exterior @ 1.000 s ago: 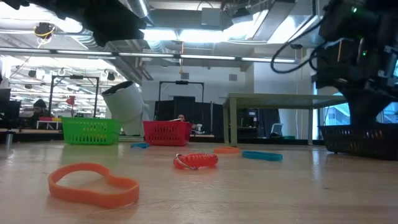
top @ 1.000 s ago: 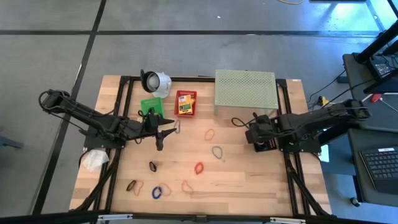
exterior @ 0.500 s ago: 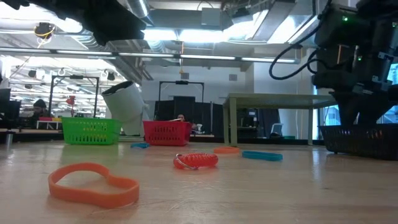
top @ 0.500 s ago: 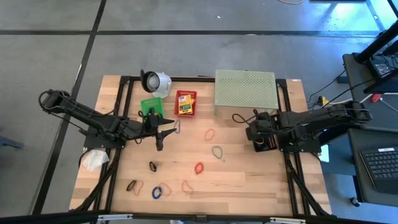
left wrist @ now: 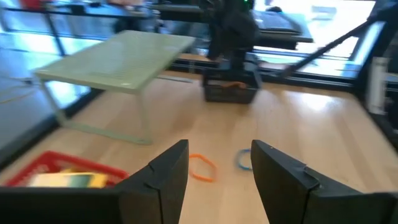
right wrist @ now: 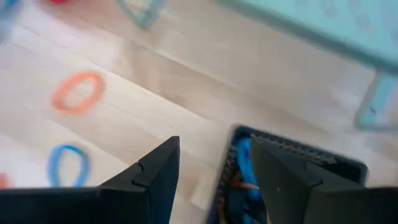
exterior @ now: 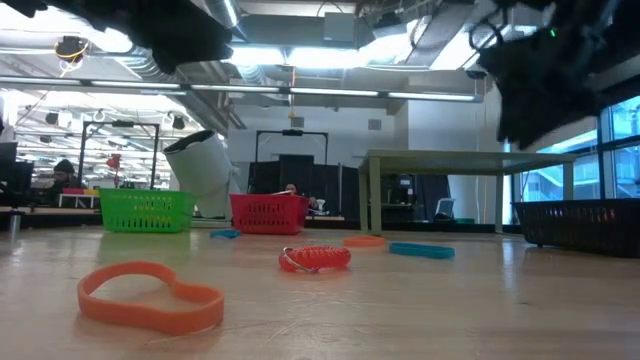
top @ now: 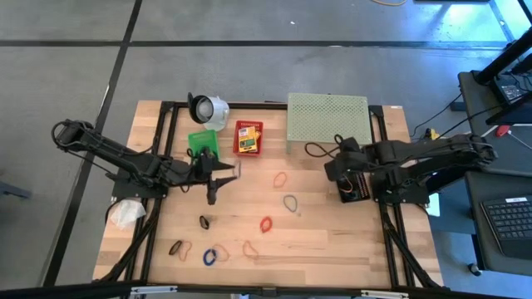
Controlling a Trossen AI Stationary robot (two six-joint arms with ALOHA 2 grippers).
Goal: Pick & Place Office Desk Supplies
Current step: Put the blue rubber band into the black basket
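Rubber bands lie flat on the wooden table: an orange one [top: 280, 178], a blue one [top: 290, 203], a red one [top: 266, 223], a black one [top: 204, 221] and several more near the front edge [top: 210, 256]. A yellow-and-green crayon box [top: 247, 141] lies in a red basket [top: 248, 126]. My right gripper [right wrist: 214, 168] hangs open above the left rim of a black basket [right wrist: 292, 155], which holds a blue band [right wrist: 244, 155]. My left gripper [left wrist: 217, 174] hovers open and level near the green basket [top: 201, 139], with nothing between its fingers.
A pale green perforated shelf [top: 327, 120] stands at the far edge, just behind the black basket [top: 356, 189]. A white round object [top: 208, 109] sits at the far left. Bare wood lies between the two arms around the loose bands.
My right gripper has risen from low over the black basket and shifted a little toward the table's left, turning as it went.
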